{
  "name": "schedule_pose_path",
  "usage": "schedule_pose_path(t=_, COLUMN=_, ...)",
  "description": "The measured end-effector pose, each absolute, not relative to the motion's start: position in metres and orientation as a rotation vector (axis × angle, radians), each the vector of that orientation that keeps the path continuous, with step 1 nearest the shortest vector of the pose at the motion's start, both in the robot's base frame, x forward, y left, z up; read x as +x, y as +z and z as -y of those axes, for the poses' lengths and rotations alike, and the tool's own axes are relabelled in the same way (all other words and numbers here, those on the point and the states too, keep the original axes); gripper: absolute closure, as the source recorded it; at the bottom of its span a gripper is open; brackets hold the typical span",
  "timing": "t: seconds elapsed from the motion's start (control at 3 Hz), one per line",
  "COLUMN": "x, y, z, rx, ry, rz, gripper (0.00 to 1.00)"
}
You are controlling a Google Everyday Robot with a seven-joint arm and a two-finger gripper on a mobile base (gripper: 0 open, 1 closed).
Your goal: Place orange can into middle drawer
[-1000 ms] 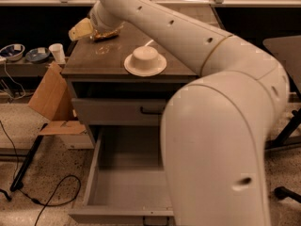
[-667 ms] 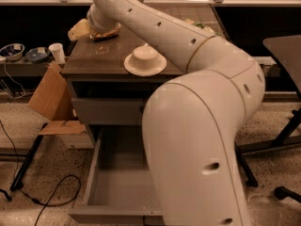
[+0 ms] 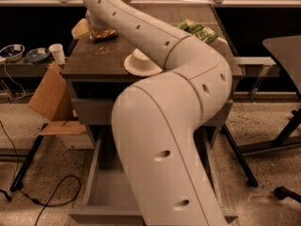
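The orange can [image 3: 104, 34] shows as a small mottled orange-brown object at the back left of the dark cabinet top [image 3: 94, 62]. My gripper [image 3: 95, 28] is right at the can, mostly hidden behind my own wrist, and I cannot tell if it holds the can. The middle drawer [image 3: 94, 173] is pulled open low in front of the cabinet. Its grey floor is bare where it shows, and my big white arm [image 3: 164, 126] covers its right half.
A white bowl on a plate [image 3: 141, 62] sits mid-top and a green snack bag [image 3: 200, 30] at the back right. The pale piece at the back left is a finger of my gripper. A cardboard box [image 3: 51, 102], a cup [image 3: 57, 53] and cables stand left; a dark table [image 3: 282, 46] stands right.
My arm's elbow and upper links have swung leftward and now fill the middle of the view. The gripper end has stayed at the back left of the cabinet top.
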State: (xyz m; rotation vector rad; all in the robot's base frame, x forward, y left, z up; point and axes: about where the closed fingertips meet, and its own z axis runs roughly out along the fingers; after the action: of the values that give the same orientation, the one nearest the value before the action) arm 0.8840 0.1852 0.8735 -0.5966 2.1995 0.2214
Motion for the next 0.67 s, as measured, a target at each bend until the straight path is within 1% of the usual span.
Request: schedule_pose_path(t=0.67, x=0.915, y=0.868, z=-0.179, rx=-0.545, ry=0.082, rz=-2.227, gripper=0.0)
